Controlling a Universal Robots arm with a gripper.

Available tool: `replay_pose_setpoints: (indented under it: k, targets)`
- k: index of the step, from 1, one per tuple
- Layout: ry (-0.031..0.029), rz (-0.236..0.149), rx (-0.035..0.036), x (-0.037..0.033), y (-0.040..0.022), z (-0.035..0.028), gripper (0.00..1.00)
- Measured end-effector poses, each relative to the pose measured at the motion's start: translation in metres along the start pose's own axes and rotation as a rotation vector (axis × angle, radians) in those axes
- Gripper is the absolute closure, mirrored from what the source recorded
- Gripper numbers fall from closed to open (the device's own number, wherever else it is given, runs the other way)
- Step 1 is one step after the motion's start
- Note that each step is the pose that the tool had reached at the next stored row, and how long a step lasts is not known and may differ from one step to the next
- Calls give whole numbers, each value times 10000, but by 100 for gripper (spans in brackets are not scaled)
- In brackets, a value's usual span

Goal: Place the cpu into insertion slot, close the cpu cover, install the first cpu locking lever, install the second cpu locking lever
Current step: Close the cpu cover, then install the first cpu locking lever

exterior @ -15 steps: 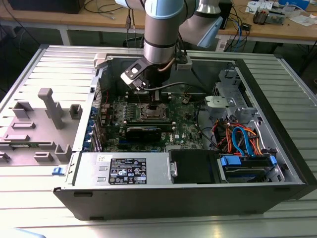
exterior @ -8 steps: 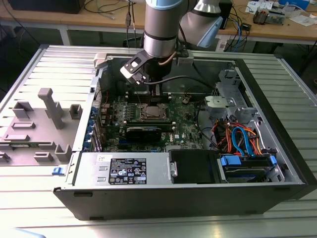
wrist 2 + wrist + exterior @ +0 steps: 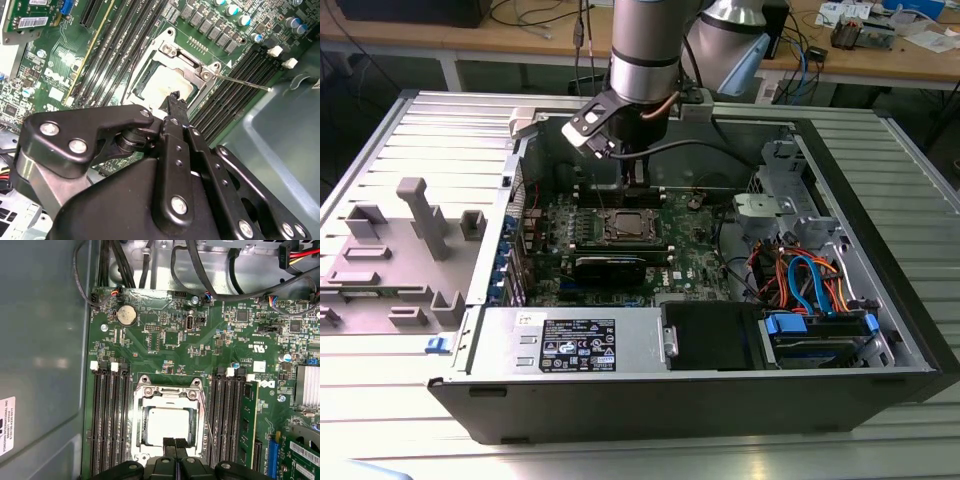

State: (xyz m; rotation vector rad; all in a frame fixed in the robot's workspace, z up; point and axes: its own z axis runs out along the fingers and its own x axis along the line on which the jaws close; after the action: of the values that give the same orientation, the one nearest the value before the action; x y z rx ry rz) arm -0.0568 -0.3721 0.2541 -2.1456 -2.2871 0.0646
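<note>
Your claw [image 3: 175, 444], tips pressed together, hangs at the edge of the chip [image 3: 167, 422]; the cover [image 3: 167, 390] lies flat over it, long axis parallel to the memory slots [image 3: 107, 420].

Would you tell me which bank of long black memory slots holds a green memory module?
The bank away from the grey case wall carries the green module; the wall-side bank is empty.

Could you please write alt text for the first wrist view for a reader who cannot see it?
The gripper, fingers together, sits at the edge of the cpu cover, which lies over the silvery cpu. Black memory slots flank it on a green circuit board.
</note>
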Motion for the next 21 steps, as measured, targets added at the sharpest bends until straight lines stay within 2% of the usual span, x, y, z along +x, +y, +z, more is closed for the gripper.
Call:
replay_pose_setpoints:
  k: [12, 14, 17, 21]
  targets:
    - [-1, -3, 2, 0, 0, -1, 89]
    - [-9, -247, -3, -1, 0, -2, 89]
    - [-28, -825, -18, 0, 0, -1, 89]
    - [-42, -1236, -29, 0, 0, -1, 89]
